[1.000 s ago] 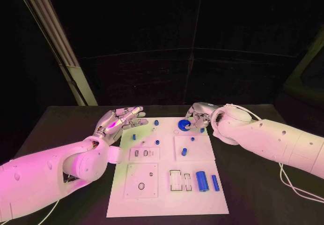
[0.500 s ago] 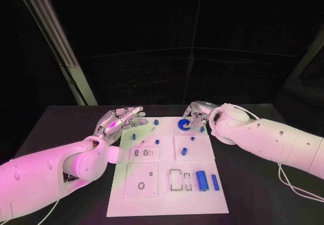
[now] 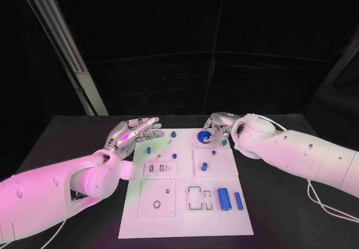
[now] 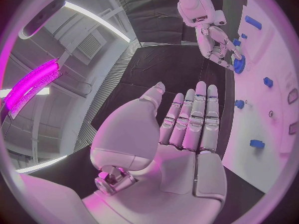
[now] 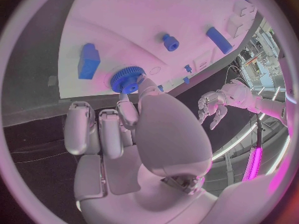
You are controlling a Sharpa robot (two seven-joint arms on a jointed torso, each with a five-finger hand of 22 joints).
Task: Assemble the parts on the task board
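Right hand [image 3: 215, 129] at the far end of the task board [image 3: 187, 218], fingers closed round a blue toothed gear [image 3: 203, 137], pinched between thumb and fingertips. In the right wrist view, the same gear [image 5: 127, 79] right at the fingertips, sitting on or just above the white plate; contact with the board cannot be told. Just beyond that hand, a blue block [image 5: 88, 61] on the board, and farther out a small blue round peg [image 5: 170, 42] and a longer blue bar [image 5: 219, 40].

Left hand [image 3: 134, 132] beside the board's far left corner, empty, fingers straight, side by side and only slightly apart, palm open. Confirmed in the left wrist view: left hand [image 4: 181, 134] flat with nothing in it, the right hand [image 4: 215, 47] and gear [image 4: 239, 63] well apart from it across the board.

Between the two hands, several small blue pegs standing on the board, one [image 3: 174, 135] near the left fingertips and one [image 3: 213, 153] just near-side of the right hand. Toward the robot from the right hand, an upright blue peg [image 3: 203, 167], then a thick blue cylinder [image 3: 223, 199] lying beside a thinner blue rod [image 3: 238, 201] at the board's near right. Near-side of the left hand, white panels with slots and a round hole [image 3: 156, 205].

Black surface [image 3: 67, 140] under everything.
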